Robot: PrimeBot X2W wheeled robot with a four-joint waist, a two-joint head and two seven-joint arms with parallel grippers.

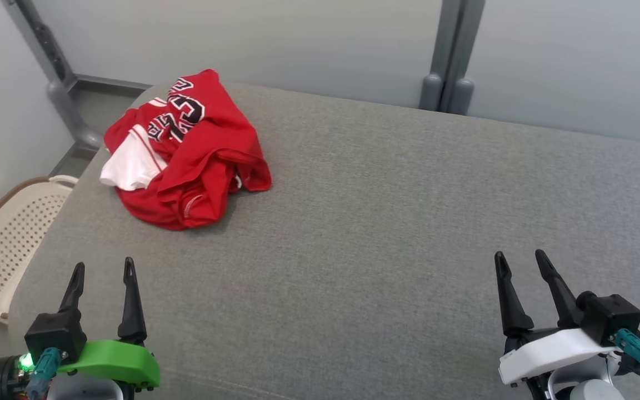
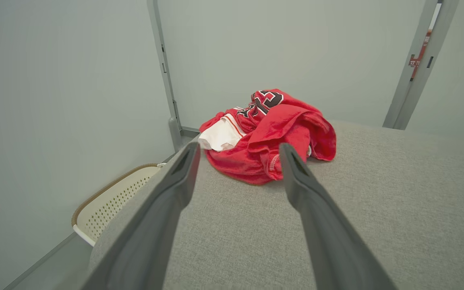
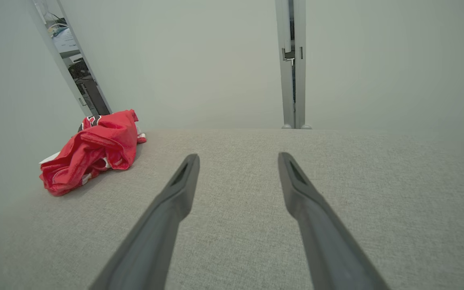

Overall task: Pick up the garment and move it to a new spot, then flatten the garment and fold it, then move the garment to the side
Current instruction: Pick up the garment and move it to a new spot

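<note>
On the red jersey, folds hide most of the black lettering; I can't read it. The cream perforated basket runs off the frame's left edge. The upper-right red label is too small to read.

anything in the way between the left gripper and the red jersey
Nothing visible does. Bare grey cushion lies between the open left gripper and the crumpled red jersey; the cream basket sits off its left edge.

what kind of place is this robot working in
Likely an indoor test booth: pale panel walls on metal posts, a grey fabric-covered work surface, a cream perforated basket or chair beside it.
</note>
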